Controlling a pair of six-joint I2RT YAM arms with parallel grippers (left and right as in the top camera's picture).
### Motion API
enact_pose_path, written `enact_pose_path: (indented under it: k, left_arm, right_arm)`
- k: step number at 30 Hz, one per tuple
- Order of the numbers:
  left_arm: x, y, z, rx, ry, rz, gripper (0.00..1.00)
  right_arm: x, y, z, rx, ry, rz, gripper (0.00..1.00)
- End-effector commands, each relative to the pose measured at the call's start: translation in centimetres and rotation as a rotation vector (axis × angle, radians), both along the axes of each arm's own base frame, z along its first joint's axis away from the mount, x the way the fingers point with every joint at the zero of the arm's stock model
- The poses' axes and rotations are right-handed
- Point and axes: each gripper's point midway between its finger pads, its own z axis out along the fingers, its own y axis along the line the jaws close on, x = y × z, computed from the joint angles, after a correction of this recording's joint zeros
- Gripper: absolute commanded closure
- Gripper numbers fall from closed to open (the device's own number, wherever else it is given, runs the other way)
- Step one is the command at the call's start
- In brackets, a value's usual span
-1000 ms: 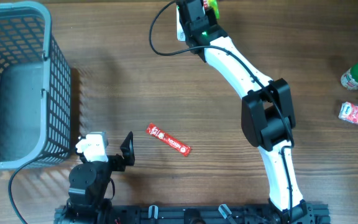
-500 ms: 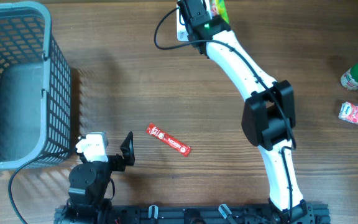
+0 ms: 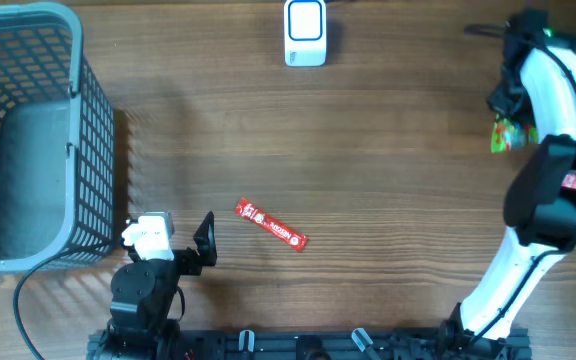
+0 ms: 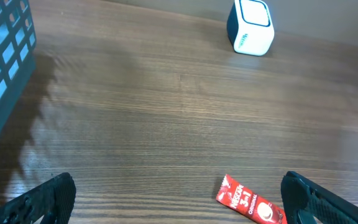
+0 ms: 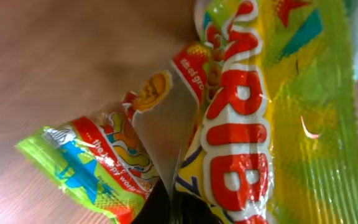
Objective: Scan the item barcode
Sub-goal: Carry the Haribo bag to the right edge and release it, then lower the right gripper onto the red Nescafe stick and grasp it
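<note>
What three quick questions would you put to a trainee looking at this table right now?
1. Multiple choice: what does the right pincer hold? A) a spoon B) a colourful sweet bag C) nothing
2. True or false: the left pincer stands open and holds nothing.
3. Short answer: which loose item on the wood lies closest to the left pincer?

Key:
1. B
2. True
3. The red sachet
</note>
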Motion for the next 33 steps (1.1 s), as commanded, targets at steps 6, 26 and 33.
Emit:
enact_pose_path:
  k: [6, 26, 33]
  left_arm:
    - [0.0, 0.1, -0.2, -0.004, 0.002, 0.006, 0.00]
    - [0.0, 0.1, -0.2, -0.004, 0.002, 0.006, 0.00]
    - [0.0, 0.1, -0.2, -0.004, 0.002, 0.006, 0.00]
  right_arm:
    - [-3.3, -7.0, -1.7, 0.108, -0.028, -0.086, 0.77]
    - [-12.3, 44.8, 2.4, 0.753, 0.218, 1.330, 0.01]
    - [-19.3, 48.9, -3.8, 0.730, 0.286, 1.241, 0.01]
